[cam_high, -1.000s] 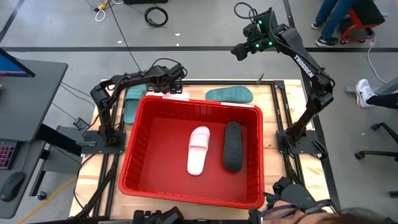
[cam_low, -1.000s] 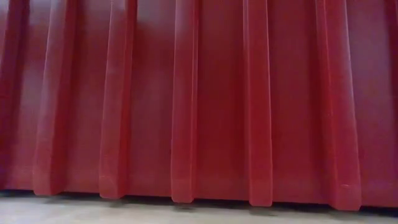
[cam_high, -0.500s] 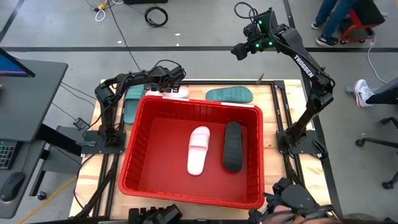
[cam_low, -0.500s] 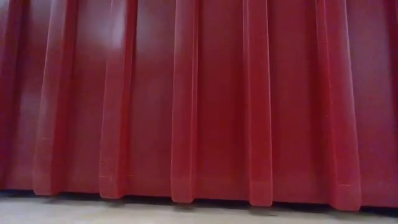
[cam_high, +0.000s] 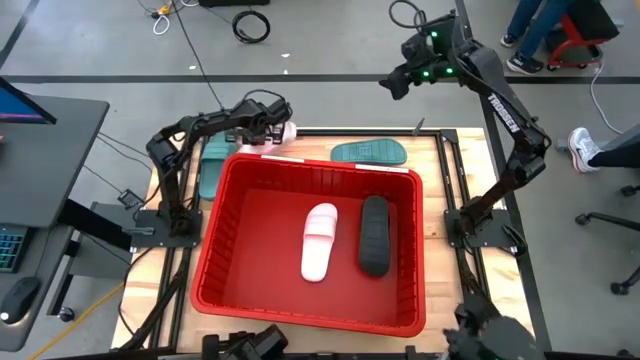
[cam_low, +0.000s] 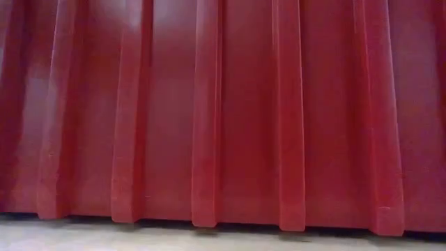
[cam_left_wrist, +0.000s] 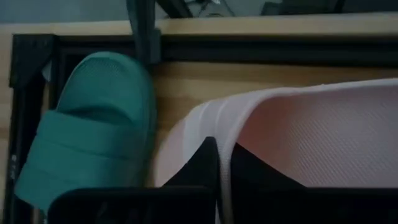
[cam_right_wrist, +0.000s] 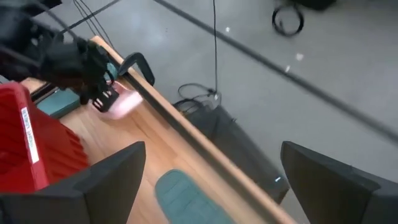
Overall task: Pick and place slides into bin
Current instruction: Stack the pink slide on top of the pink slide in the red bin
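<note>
The red bin (cam_high: 228,200) stands mid-table with a white slide (cam_high: 320,240) and a black slide (cam_high: 373,235) lying on its floor. My left gripper (cam_high: 268,130) is behind the bin's far-left corner, shut on another white slide (cam_high: 283,132). One teal slide (cam_high: 212,160) lies on the table left of the bin, partly under my left arm; it also shows in the left wrist view (cam_left_wrist: 87,137). A second teal slide (cam_high: 370,152) lies behind the bin's far rim. My right gripper (cam_high: 392,82) is open and empty, high beyond the table's far edge. My left gripper pinches a thin rim edge (cam_left_wrist: 225,146) of the white slide between its two fingers (cam_left_wrist: 200,165), near one end of the slide. The slide sticks out ahead of the fingers toward the table's right, its textured face (cam_left_wrist: 323,143) showing, above the table's far-left strip.
The low view shows only the bin's ribbed red wall (cam_low: 209,104). A black frame rail (cam_left_wrist: 249,46) runs along the table's far edge. A person's legs (cam_high: 540,30) and a red stool are on the floor beyond the far right corner.
My left gripper has just shut on the white slide behind the bin's far-left corner. My right arm has shifted slightly toward the far right, its gripper still open.
</note>
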### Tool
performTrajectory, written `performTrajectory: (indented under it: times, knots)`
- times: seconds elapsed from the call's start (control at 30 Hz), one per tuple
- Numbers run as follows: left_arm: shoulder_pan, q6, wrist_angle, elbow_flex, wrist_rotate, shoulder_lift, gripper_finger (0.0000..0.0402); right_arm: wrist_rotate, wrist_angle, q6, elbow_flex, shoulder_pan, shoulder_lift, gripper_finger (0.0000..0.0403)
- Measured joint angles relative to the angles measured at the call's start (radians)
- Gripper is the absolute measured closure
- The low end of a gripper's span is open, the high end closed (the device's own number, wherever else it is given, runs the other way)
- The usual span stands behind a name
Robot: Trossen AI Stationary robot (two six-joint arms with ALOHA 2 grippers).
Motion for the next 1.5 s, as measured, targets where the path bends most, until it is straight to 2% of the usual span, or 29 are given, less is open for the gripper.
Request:
performTrajectory:
  times: [0.2, 0.37, 0.5, 0.7, 0.87, 1.1, 1.2, 1.37, 1.5]
  knots:
    - [-0.031, 0.063, 0.009, 0.135, 0.081, -0.115, 0.0390, 0.008, 0.010, -0.187, 0.000, 0.013, -0.092, 0.0023]
    - [-0.029, 0.174, 0.002, 0.270, 0.310, -0.178, 0.0388, 0.008, 0.037, -0.368, 0.000, 0.067, -0.153, 0.0023]
    - [-0.027, 0.233, 0.003, 0.379, 0.491, -0.191, 0.0390, -0.002, 0.042, -0.421, 0.000, 0.144, -0.178, 0.0023]
    - [-0.038, 0.278, 0.092, 0.502, 0.653, -0.192, 0.0383, -0.008, 0.048, -0.411, 0.000, 0.325, -0.170, 0.0013]
    - [-0.060, 0.281, 0.165, 0.526, 0.765, -0.191, 0.0390, 0.074, 0.142, -0.348, 0.000, 0.478, -0.131, 0.0005]
    - [-0.132, 0.385, 0.075, 0.524, 0.871, -0.232, 0.0390, 0.263, 0.244, -0.265, 0.000, 0.657, -0.082, 0.0006]
    - [-0.169, 0.422, 0.082, 0.524, 0.954, -0.278, 0.0390, 0.325, 0.247, -0.222, 0.000, 0.714, -0.076, 0.0006]
    - [-0.225, 0.498, 0.014, 0.525, 1.123, -0.338, 0.0389, 0.337, 0.247, -0.206, 0.000, 0.822, -0.077, 0.0005]
    - [-0.283, 0.588, -0.129, 0.525, 1.138, -0.345, 0.0391, 0.339, 0.245, -0.110, 0.000, 0.907, -0.079, 0.0007]
